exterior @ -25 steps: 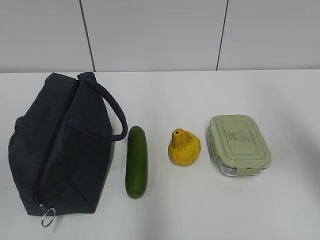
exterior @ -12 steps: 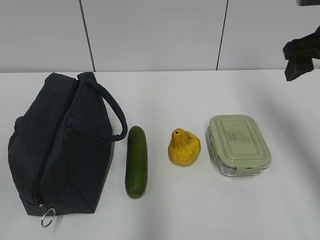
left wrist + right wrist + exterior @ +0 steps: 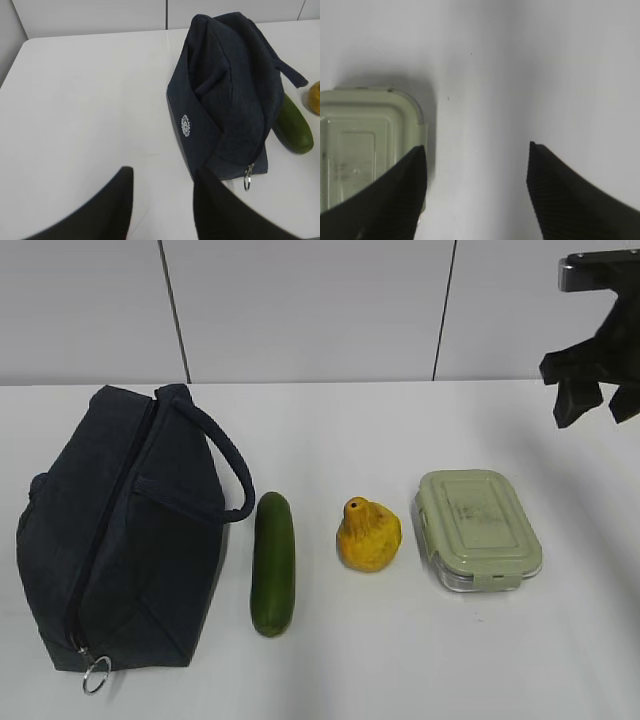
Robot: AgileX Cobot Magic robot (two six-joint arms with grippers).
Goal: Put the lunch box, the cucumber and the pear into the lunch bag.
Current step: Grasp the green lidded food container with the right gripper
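Currently my right gripper [image 3: 596,400] hangs with jaws apart, far and right of the lunch box [image 3: 478,529], whose long axis runs near-to-far, while my left gripper [image 3: 162,210], also spread, sits left of the zipped lunch bag [image 3: 225,95].

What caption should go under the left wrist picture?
Zipped navy lunch bag lying on the white table, cucumber beside it, open left gripper nearby.

right gripper [image 3: 477,187] fingers apart | lunch box [image 3: 367,145] left | table [image 3: 520,65]
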